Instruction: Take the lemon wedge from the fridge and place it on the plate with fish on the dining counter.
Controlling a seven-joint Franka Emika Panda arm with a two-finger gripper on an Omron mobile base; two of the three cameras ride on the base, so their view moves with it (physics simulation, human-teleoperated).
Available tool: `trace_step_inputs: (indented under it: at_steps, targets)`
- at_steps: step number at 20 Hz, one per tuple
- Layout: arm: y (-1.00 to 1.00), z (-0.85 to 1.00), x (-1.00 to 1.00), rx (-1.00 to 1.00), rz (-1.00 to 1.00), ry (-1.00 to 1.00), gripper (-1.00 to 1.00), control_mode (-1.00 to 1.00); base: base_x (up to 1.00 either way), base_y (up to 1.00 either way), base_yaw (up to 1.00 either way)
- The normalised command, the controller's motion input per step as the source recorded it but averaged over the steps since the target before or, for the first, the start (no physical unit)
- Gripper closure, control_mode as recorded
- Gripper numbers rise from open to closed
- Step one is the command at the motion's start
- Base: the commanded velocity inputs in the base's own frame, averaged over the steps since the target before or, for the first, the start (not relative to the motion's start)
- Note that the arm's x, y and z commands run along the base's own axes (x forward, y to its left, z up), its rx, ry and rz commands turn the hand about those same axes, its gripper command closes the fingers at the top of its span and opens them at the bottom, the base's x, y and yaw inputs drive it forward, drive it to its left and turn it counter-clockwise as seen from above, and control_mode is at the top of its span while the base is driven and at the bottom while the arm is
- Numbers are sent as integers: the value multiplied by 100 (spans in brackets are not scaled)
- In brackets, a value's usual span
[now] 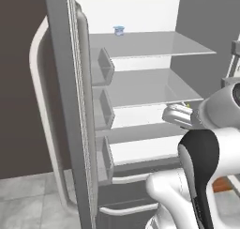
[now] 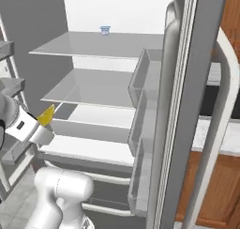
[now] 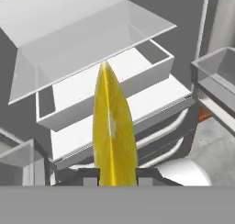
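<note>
Nearest your hand camera, the lemon wedge (image 3: pixel 114 131) stands between the two dark fingertips (image 3: pixel 90 176); its long axis runs away from the gripper (image 3: pixel 114 177), with the pointed end aimed outward at the fridge (image 3: pixel 82 58) interior and the broad end seated low between the pads; you see its thin edge face-on, bright yellow with a paler central line.

Note the gripper state: the jaws are drawn nearly together and clamped on the wedge from both sides; nothing else touches it.

From the right base view, you see the wedge (image 2: pixel 46 115) carried at the end of the arm, in front of the open fridge (image 2: pixel 117 82) at about the height of the lower glass shelf, its tip angled up and toward the compartment; it is off the shelves and clear of them.

From the left base view, only a small yellow tip (image 1: pixel 188 105) shows beyond the hand; both fridge doors (image 1: pixel 70 106) stand open; a small pale blue cup (image 1: pixel 119 30) sits on the top shelf, well apart from the wedge.
</note>
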Motion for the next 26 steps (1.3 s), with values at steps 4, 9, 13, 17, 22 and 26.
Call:
trace_step_inputs:
  at_steps: [4,9,13,17,22,26]
  targets:
    - [0,0,0,0,0,0,100,100,-100,0,2]
    - [0,0,0,0,0,0,100,100,-100,0,20]
    - [0,0,0,0,0,0,100,100,-100,0,38]
    - [0,0,0,0,0,0,100,100,-100,0,51]
    - [0,0,0,0,0,0,100,100,-58,0,76]
    - [0,0,0,0,0,0,100,100,-1,1,96]
